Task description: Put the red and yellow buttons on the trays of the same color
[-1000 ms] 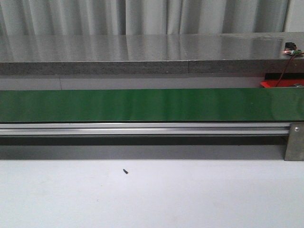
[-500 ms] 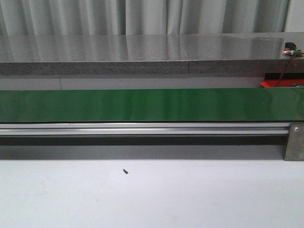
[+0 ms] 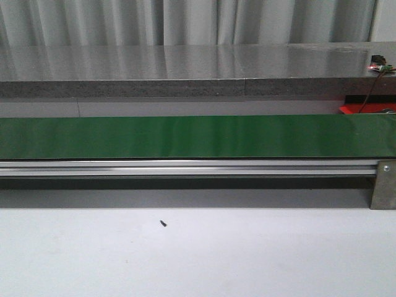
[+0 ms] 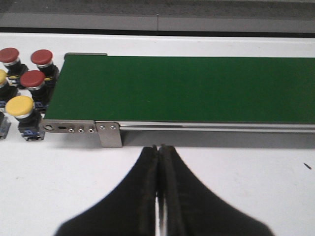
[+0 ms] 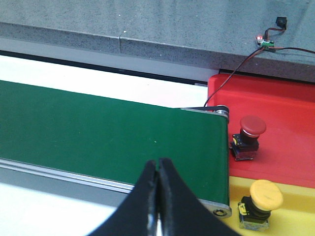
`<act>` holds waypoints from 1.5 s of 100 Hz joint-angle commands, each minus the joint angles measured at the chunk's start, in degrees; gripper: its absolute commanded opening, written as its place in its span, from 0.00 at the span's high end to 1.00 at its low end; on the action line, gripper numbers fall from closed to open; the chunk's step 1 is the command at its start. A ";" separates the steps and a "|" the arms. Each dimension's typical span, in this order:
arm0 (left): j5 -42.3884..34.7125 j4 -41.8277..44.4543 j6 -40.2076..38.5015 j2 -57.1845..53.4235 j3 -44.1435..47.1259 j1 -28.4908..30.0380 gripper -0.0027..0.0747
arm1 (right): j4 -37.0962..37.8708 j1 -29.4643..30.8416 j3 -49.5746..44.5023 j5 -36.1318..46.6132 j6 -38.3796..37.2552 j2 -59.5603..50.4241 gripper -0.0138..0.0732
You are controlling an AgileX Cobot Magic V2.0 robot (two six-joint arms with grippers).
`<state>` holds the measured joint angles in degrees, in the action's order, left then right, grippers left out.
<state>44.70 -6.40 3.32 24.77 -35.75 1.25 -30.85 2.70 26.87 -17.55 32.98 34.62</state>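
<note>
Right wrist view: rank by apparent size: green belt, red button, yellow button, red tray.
1. green belt
2. red tray, partly cut off by the frame
3./4. yellow button and red button: look alike; the yellow one sits nearer the camera, so unranked.

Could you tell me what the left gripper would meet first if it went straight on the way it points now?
Probably the conveyor's metal side rail, then the green belt; the left gripper is shut and depth is unclear.

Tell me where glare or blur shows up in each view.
Front view: soft vertical sheen streaks on the green belt and bright reflections on the grey counter. Left wrist view: the shut left gripper is dark and soft-edged, the buttons slightly blurred. Right wrist view: even light, right gripper near-black, red tray vivid.
</note>
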 commanded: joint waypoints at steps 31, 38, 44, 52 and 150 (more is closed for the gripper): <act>-12.01 1.08 -6.03 19.14 -9.78 3.94 0.99 | -1.05 -0.01 1.44 3.45 0.30 -0.19 0.92; -11.86 1.08 -6.03 22.29 -11.22 6.67 0.99 | -1.05 -0.01 1.44 3.45 0.30 -0.19 0.92; -11.88 1.08 -5.93 24.72 -12.20 8.95 0.99 | -1.05 -0.01 1.44 3.45 0.30 -0.19 0.92; -12.92 1.08 -5.93 28.67 -13.21 12.45 0.99 | -1.05 -0.01 1.44 3.45 0.30 -0.19 0.92; -0.13 -3.64 -7.09 73.70 -40.97 26.28 0.23 | -1.05 -0.01 1.44 3.45 0.30 -0.19 0.92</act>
<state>45.57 -8.15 -2.71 98.59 -73.63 26.53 -30.85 2.70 26.87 -17.55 32.98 34.62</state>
